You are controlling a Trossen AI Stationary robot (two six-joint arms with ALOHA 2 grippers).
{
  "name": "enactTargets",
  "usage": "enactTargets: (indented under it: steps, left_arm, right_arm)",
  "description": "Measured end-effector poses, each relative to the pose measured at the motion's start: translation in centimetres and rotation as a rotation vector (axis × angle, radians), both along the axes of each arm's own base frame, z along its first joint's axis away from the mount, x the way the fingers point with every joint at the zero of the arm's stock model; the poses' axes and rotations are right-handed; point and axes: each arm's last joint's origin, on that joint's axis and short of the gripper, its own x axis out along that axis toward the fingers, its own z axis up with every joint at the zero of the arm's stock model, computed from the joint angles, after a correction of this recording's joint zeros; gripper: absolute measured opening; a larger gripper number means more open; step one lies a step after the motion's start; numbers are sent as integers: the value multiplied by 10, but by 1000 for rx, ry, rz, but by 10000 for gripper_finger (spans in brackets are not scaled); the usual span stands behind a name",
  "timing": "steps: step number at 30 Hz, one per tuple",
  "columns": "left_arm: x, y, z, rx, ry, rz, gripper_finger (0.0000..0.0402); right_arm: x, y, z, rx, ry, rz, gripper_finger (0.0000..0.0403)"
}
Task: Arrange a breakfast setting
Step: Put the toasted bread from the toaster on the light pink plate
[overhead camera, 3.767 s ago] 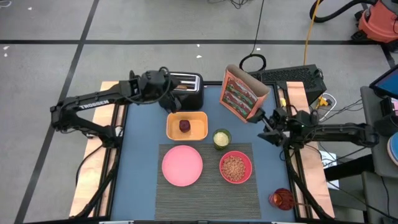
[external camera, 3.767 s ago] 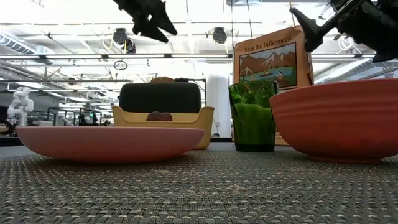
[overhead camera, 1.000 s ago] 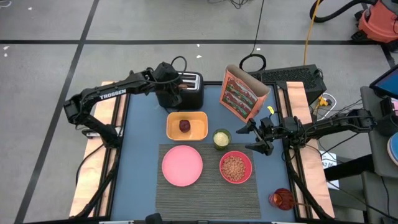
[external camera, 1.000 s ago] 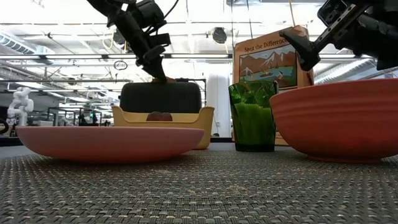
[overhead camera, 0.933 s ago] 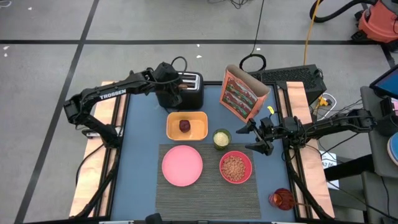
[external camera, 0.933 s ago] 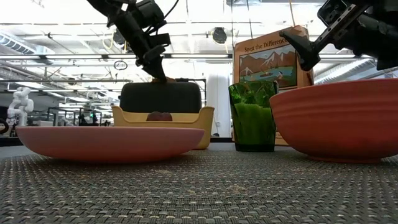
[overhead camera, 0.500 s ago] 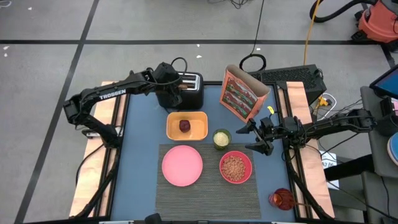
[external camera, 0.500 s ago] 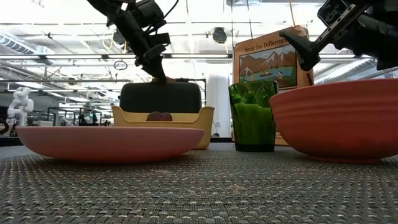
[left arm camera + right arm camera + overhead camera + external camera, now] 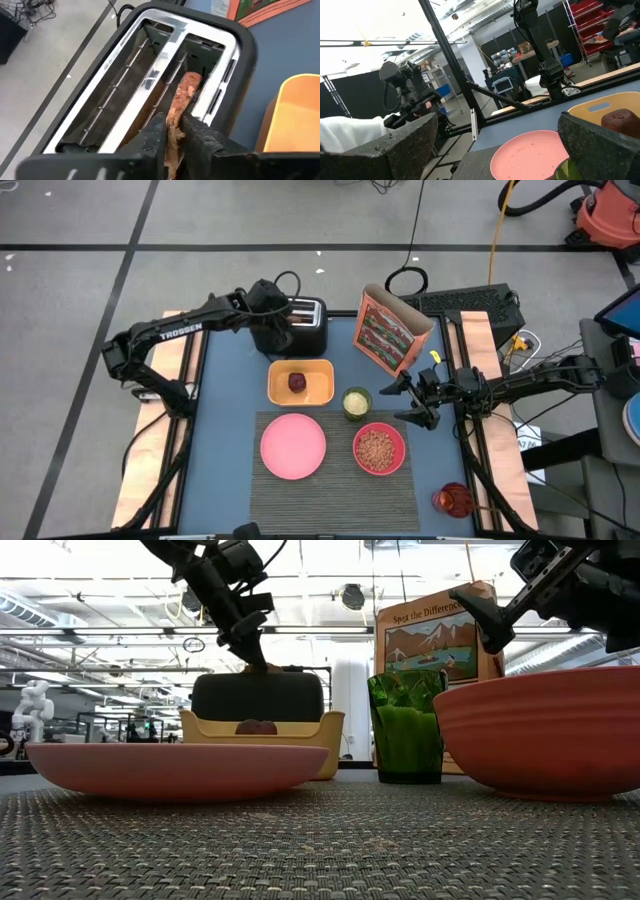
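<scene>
— Where is the left gripper (image 9: 172, 134) now?

— It is over the black toaster (image 9: 300, 325) at the far side of the table, and its fingers (image 9: 156, 136) are clamped on the brown toast slice (image 9: 182, 96), which stands in the slot nearer the yellow tray (image 9: 301, 383).

— And the right gripper (image 9: 403, 402)?

— It hovers with its fingers wide apart, holding nothing, just right of the green cup (image 9: 356, 402) and above the far edge of the pink bowl (image 9: 379, 448).

— Where are the other things?

— The round pink plate (image 9: 293, 445) and the bowl (it is full of brown cereal) lie on the dark grey ribbed placemat (image 9: 335, 490), plate left, bowl right. The small dark-red fruit (image 9: 297, 382) sits in the yellow tray, between the toaster and the plate. The orange-red cereal box (image 9: 388, 332) stands tilted at the far right, behind the cup.
</scene>
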Motion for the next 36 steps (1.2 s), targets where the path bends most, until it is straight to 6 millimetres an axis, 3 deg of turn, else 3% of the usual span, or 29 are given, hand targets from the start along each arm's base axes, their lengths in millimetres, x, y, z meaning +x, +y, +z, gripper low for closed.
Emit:
enactTargets:
  steps: [6, 23, 36]
  left_arm:
    - [0, 0, 0, 0, 3, 2, 21]
    - [-1, -1, 1, -4, -2, -2, 16]
    - [-23, -15, 38, 61, -125, 6, 15]
  right_arm:
    - [0, 0, 0, 0, 0, 0, 400]
    - [0, 0, 0, 0, 0, 0, 400]
    - [0, 0, 0, 0, 0, 0, 400]
